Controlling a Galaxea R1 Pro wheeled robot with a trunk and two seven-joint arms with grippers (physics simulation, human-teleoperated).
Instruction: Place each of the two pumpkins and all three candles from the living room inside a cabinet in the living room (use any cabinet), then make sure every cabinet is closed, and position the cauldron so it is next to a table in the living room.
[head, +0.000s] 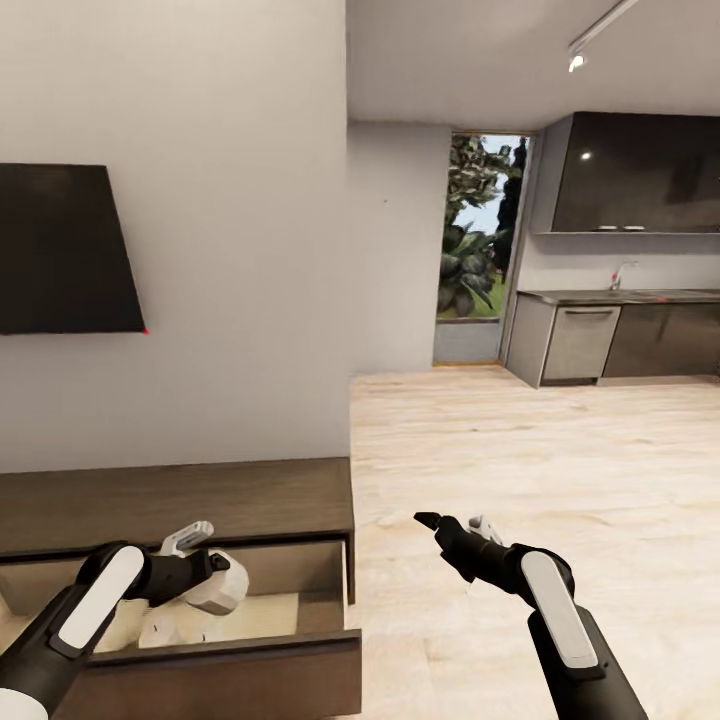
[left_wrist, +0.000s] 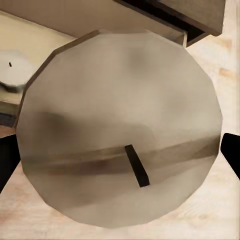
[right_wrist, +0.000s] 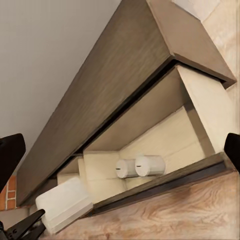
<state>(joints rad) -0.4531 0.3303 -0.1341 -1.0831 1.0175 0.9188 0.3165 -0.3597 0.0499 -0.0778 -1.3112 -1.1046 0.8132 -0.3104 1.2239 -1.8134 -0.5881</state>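
The long dark brown cabinet (head: 180, 500) stands against the wall with its drawer (head: 230, 665) pulled out, showing a pale wood inside (right_wrist: 165, 140). My left gripper (head: 212, 582) is shut on a pale candle (head: 222, 588) held above the open drawer; the candle's top and dark wick (left_wrist: 136, 165) are close to the left wrist camera. Two more candles (right_wrist: 142, 166) lie side by side in the drawer, and one of them (left_wrist: 12, 70) shows beside the held one. My right gripper (head: 432, 520) hangs open over the floor to the right of the cabinet. The pumpkins are out of view.
A dark TV (head: 60, 250) hangs on the wall above the cabinet. Light wood floor (head: 520, 450) stretches right toward a kitchen counter (head: 610, 335) and a glass door with plants (head: 478, 250). The wall's corner (head: 348, 300) ends at the cabinet's right end.
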